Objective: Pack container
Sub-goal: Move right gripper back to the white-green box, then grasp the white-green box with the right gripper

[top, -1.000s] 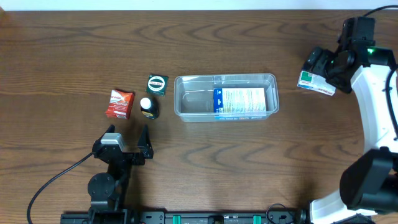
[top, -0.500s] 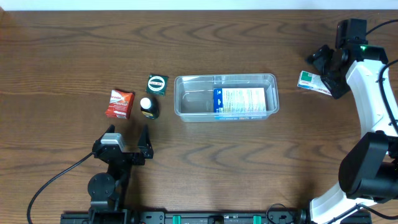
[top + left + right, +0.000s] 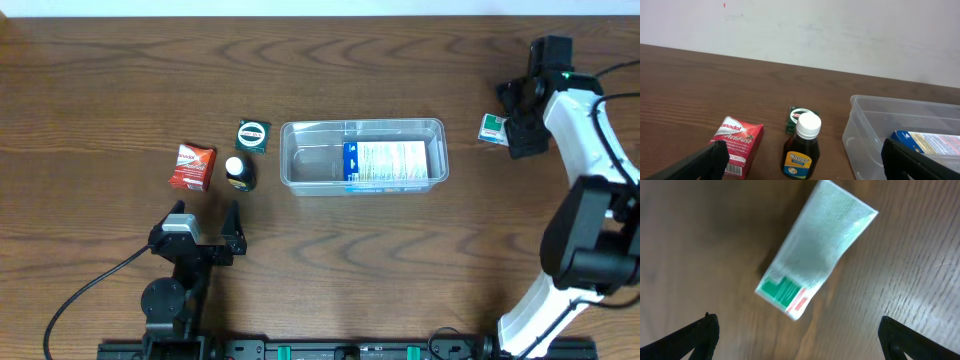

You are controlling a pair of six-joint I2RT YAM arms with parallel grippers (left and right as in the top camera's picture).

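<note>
We see R gripper (image 3: 799,326) wide open over green-white box (image 3: 812,265) on table (image 3: 400,260); L gripper (image 3: 206,216) also released, near bottle (image 3: 802,147) & red box (image 3: 737,145); tub (image 3: 291,160) holds a blue-white box (image 3: 388,163)

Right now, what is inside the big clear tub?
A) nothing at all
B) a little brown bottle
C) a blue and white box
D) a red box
C: the blue and white box lies inside the container, while the brown bottle and the red box sit outside it on the table.
</note>
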